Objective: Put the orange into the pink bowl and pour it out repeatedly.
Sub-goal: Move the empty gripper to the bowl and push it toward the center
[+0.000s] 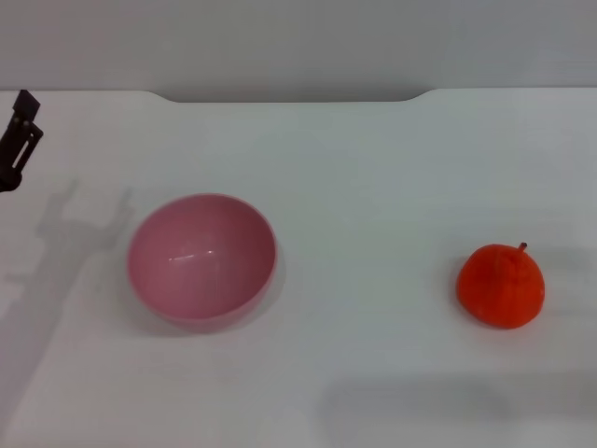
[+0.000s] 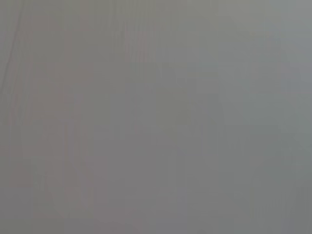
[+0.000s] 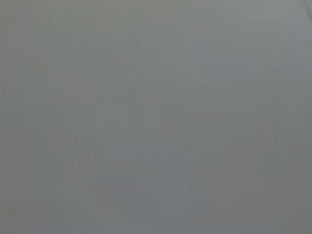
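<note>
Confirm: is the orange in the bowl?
No, the orange sits on the table well apart from the empty pink bowl.

left tool (image 1: 19, 140) | far left edge, raised, dark | right arm | out of view

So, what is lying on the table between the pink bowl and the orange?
Nothing: in the head view, only bare white table separates the pink bowl from the orange.

Plain white table (image 1: 373, 168), grey wall (image 1: 298, 42) behind.
</note>
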### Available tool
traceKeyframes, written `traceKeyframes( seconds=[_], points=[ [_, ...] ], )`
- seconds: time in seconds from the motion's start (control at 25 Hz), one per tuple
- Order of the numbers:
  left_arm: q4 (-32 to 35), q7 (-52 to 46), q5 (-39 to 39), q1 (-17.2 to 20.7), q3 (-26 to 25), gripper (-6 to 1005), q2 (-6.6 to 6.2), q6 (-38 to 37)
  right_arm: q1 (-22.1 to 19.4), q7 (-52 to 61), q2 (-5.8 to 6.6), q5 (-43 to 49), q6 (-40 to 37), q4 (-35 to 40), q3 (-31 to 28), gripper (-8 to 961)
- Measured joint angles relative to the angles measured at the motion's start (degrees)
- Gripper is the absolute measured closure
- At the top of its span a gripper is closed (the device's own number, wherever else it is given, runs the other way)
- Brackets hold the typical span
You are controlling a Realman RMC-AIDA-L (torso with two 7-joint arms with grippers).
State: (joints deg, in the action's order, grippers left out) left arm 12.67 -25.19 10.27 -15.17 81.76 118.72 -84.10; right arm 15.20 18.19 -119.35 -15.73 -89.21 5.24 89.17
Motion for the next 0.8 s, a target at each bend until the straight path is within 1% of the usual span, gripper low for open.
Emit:
traceKeyframes(
  seconds=[0.08,0.16,0.28,0.32,0.4,0.6,0.68,0.76,0.8],
  points=[
    [0.09,-0.55,-0.03,0.00,0.04,199,-0.08,-0.32,0.00,0.00,0.00,0.00,0.00,0.00,0.01,285],
    [1.97,-4.03,0.26,0.03,0.44,198,-0.75,-0.60,0.03,0.01,0.00,0.00,0.05,-0.06,0.02,284],
    [2.87,-5.40,0.61,0.07,0.67,198,-1.00,-0.42,0.26,0.10,0.00,0.00,0.51,-0.38,0.03,284],
    [7.79,-13.17,5.75,0.12,1.31,198,-2.80,1.43,0.32,0.10,0.00,0.00,0.71,-0.40,0.04,285],
    [10.28,-16.65,8.62,0.08,1.31,198,-3.78,2.19,0.39,0.08,0.00,0.00,1.17,-0.40,0.04,285],
    [21.15,-36.44,24.23,-0.77,-0.38,199,-7.80,5.43,0.53,0.05,0.00,0.07,2.64,-0.38,0.74,285],
    [25.63,-46.00,30.64,-1.15,-2.85,199,-9.20,5.86,0.54,0.05,-0.03,0.08,2.79,-0.37,1.17,285],
    [30.16,-55.84,38.31,-1.64,-6.15,199,-10.29,5.85,0.54,0.09,-0.06,0.09,2.85,-0.38,1.50,285],
    [32.53,-60.04,42.18,-1.85,-7.98,217,-10.73,5.74,0.54,0.10,-0.07,0.10,2.89,-0.39,1.58,285]
  ],
)
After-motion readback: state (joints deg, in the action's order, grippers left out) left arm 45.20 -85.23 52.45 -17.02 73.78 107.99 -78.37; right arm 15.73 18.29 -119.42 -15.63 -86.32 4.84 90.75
